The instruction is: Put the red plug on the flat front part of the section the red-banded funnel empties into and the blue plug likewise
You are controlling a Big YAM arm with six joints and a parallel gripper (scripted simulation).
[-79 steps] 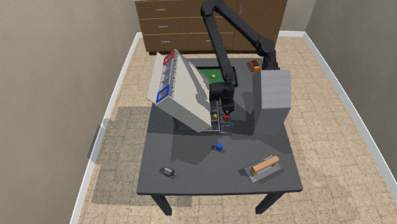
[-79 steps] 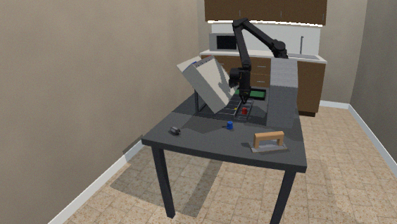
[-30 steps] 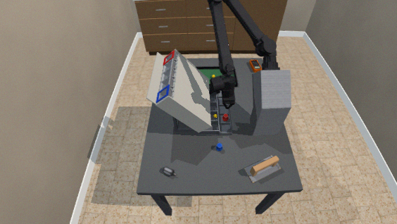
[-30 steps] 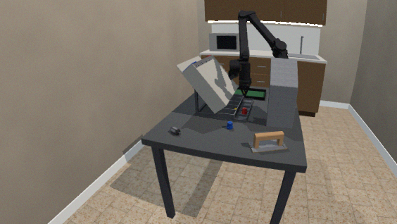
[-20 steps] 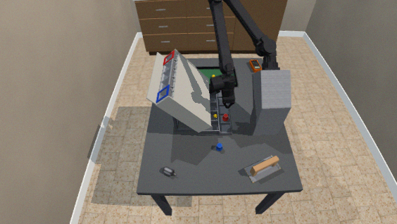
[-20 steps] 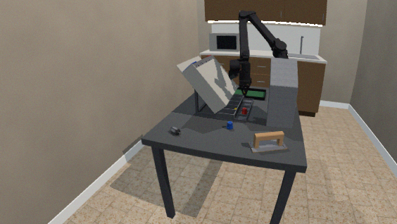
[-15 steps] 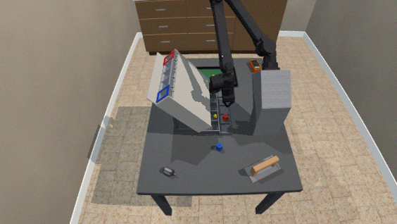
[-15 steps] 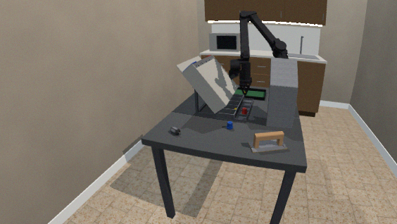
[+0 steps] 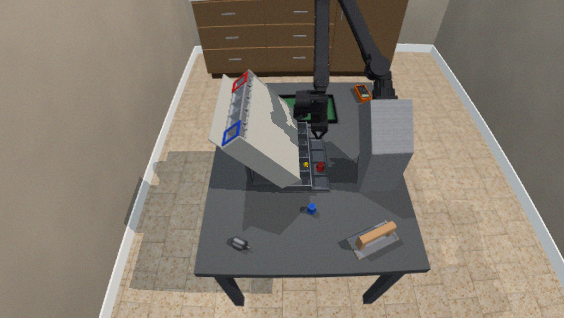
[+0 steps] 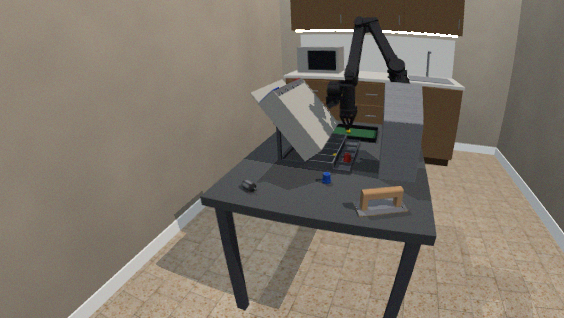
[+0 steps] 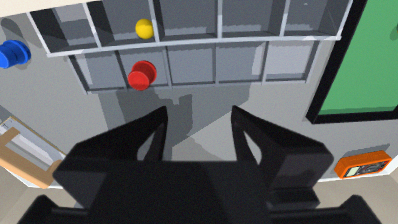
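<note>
The red plug (image 11: 142,76) stands on the flat front part of one section of the grey divided tray (image 9: 313,162); it also shows in the top view (image 9: 320,166). A yellow marble (image 11: 144,28) lies in the bin right behind it, seen too in the top view (image 9: 305,164). The blue plug (image 9: 311,208) stands on the table in front of the tray and shows at the wrist view's left edge (image 11: 13,53). My gripper (image 11: 199,112) (image 9: 319,132) is open and empty above the tray's far end. The sloped cover (image 9: 265,130) carries the red-banded funnel (image 9: 240,81) and the blue-banded funnel (image 9: 232,133).
A green marble tray lies behind the gripper. An orange meter (image 9: 363,92) and a tall grey block (image 9: 390,137) stand to the right. A wooden-handled trowel (image 9: 376,237) and a small dark part (image 9: 239,244) lie near the table's front.
</note>
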